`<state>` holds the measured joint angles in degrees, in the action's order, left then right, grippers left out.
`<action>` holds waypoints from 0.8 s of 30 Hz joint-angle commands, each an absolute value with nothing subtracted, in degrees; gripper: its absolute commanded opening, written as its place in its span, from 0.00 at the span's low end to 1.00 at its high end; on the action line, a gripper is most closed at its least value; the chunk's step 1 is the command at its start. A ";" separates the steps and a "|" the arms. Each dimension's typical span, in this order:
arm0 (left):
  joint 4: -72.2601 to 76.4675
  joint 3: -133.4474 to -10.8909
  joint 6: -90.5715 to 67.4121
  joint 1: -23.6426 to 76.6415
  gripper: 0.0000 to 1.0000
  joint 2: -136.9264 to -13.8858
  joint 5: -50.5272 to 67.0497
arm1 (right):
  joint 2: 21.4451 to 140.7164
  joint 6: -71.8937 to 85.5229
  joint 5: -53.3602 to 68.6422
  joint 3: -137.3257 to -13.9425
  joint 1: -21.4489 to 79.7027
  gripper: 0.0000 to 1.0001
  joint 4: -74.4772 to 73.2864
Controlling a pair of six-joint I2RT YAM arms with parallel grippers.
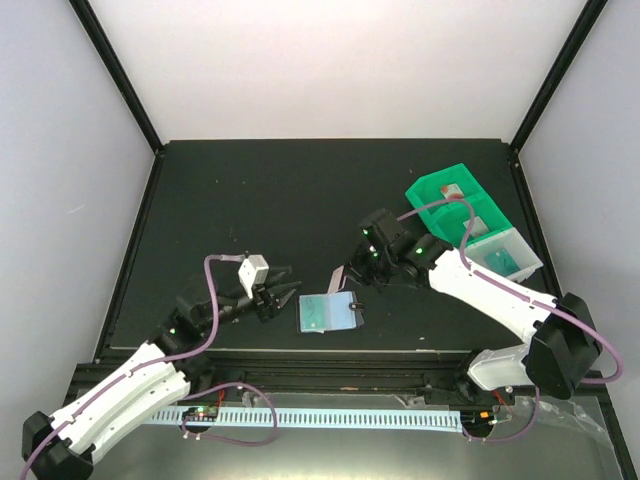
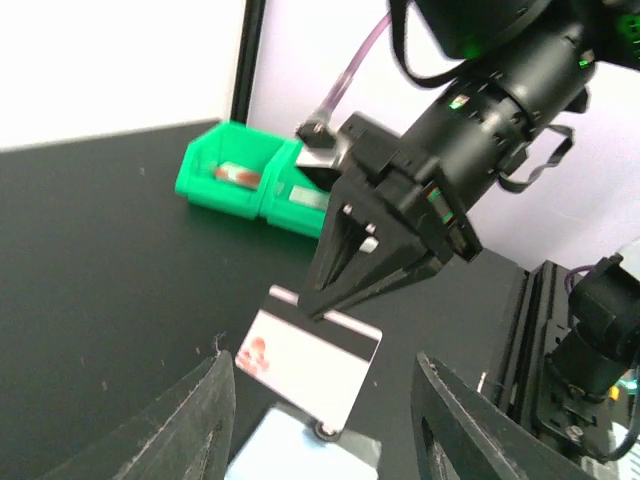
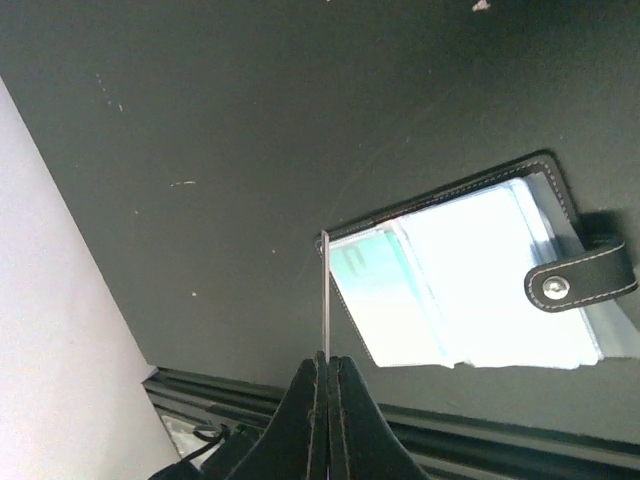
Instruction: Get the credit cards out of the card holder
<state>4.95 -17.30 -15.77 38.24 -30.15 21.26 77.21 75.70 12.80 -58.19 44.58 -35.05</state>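
Observation:
The card holder (image 1: 331, 312) lies open on the black table, pale blue inside, with a teal-green card (image 1: 317, 311) in its left half. My right gripper (image 1: 352, 277) is shut on a credit card (image 1: 341, 275) and holds it just above the holder's far edge. In the left wrist view that card (image 2: 310, 365) shows a white back with a black stripe and a red mark. In the right wrist view it is edge-on (image 3: 325, 295) at the holder's left edge, away from its clasp tab (image 3: 580, 280). My left gripper (image 1: 287, 297) is open and empty just left of the holder.
A green bin tray (image 1: 447, 200) and a clear one (image 1: 505, 255) stand at the right, behind my right arm; the green one also shows in the left wrist view (image 2: 250, 180). The table's front rail (image 1: 330, 355) runs close below the holder.

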 commanded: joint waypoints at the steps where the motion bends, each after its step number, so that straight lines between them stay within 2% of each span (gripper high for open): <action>1: 7.72 -18.32 -3.83 39.51 0.50 -28.91 19.72 | 77.27 80.56 15.33 -60.55 44.30 0.01 -35.29; 8: 10.84 -20.98 0.67 46.49 0.51 -35.79 15.35 | 76.68 83.36 18.08 -61.36 44.27 0.01 -33.01; 13: 10.69 -23.17 7.19 52.96 0.51 -39.89 7.08 | 75.55 84.53 18.40 -60.60 44.25 0.01 -32.16; 24: 10.69 -24.44 13.95 57.62 0.52 -46.92 -3.56 | 73.65 86.29 19.25 -59.99 44.25 0.01 -29.84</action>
